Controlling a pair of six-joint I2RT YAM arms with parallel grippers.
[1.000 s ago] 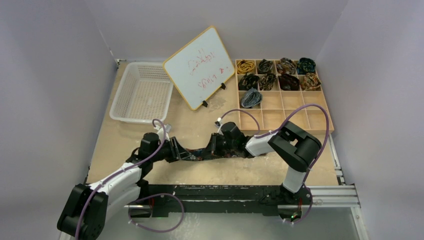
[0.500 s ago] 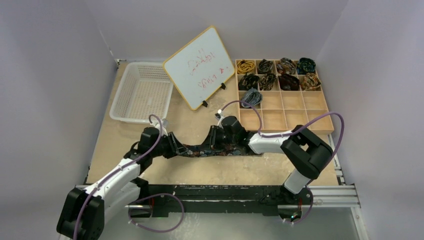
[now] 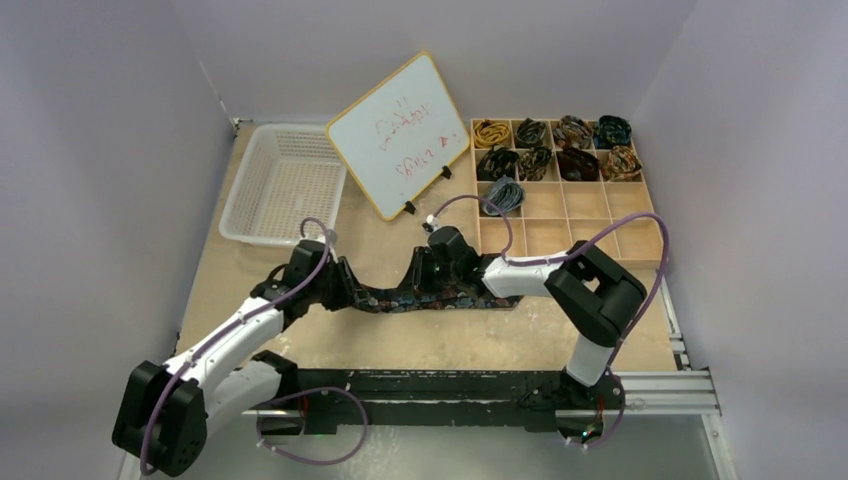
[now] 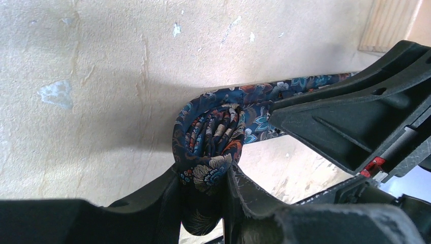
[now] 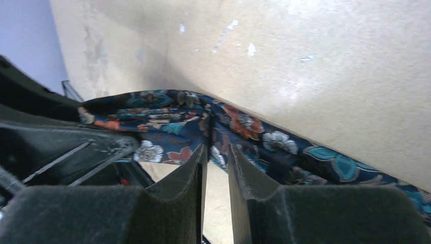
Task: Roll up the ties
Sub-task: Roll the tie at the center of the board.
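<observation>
Left end effector [image 4: 203, 201] grips floral tie [image 4: 216, 134]; tray [image 3: 561, 237] holds nine coils [image 3: 552, 160].

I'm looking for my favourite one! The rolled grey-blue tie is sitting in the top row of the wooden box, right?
Not quite. The rolled grey-blue fabric tie sits in the third row down of the wooden compartment box, at its left end, not in the top row. The top external view shows it.

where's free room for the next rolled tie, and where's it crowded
Free: the wooden tray, its near row plus three slots right of the grey-blue coil; the white basket. Crowded: the tray's two far rows, full of rolled ties, and mid-table around the floral tie.
</observation>
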